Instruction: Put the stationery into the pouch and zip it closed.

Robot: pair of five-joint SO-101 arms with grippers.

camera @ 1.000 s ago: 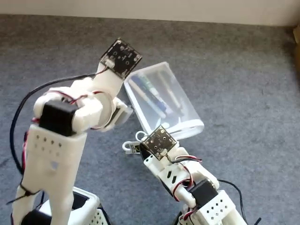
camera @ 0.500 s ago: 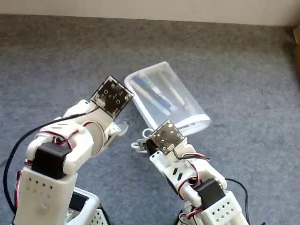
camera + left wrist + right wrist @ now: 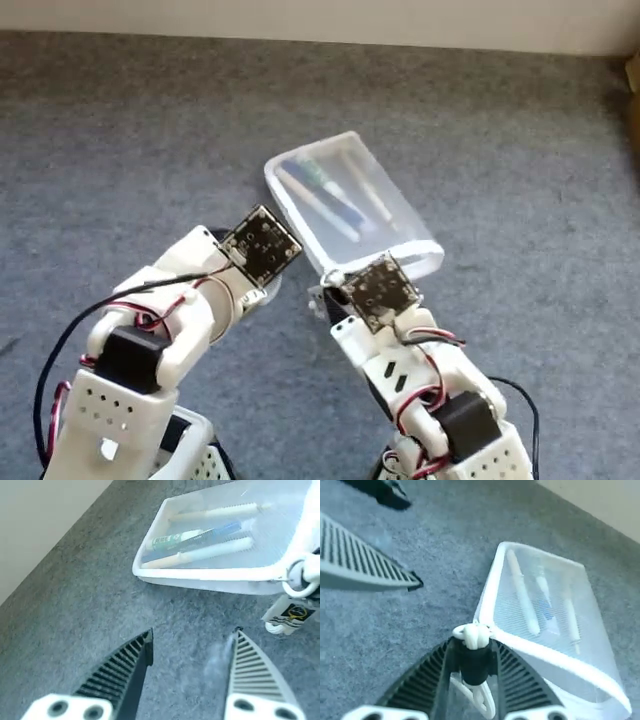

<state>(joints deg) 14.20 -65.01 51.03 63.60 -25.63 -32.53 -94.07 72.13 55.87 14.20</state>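
Note:
A clear plastic pouch [image 3: 345, 200] lies on the grey carpet with several pens [image 3: 335, 205] inside it. In the left wrist view the pouch [image 3: 225, 575] and its pens [image 3: 200, 537] sit ahead of my left gripper [image 3: 192, 647], which is open and holds nothing, a short way off the pouch's long edge. My right gripper [image 3: 472, 655] is shut on the white zipper pull [image 3: 472, 635] at the pouch's near corner [image 3: 325, 295]. A loop of cord hangs below the pull. The pouch [image 3: 545, 615] stretches away from that gripper.
Grey carpet [image 3: 120, 130] spreads all round the pouch, with a pale wall strip [image 3: 300, 20] along the far side. A brown object [image 3: 634, 90] sits at the right edge. Both arm bases [image 3: 150, 440] stand at the near edge.
My left arm has drawn back from the pouch's side toward its base and lowered. My right gripper has risen a little with the zipper pull.

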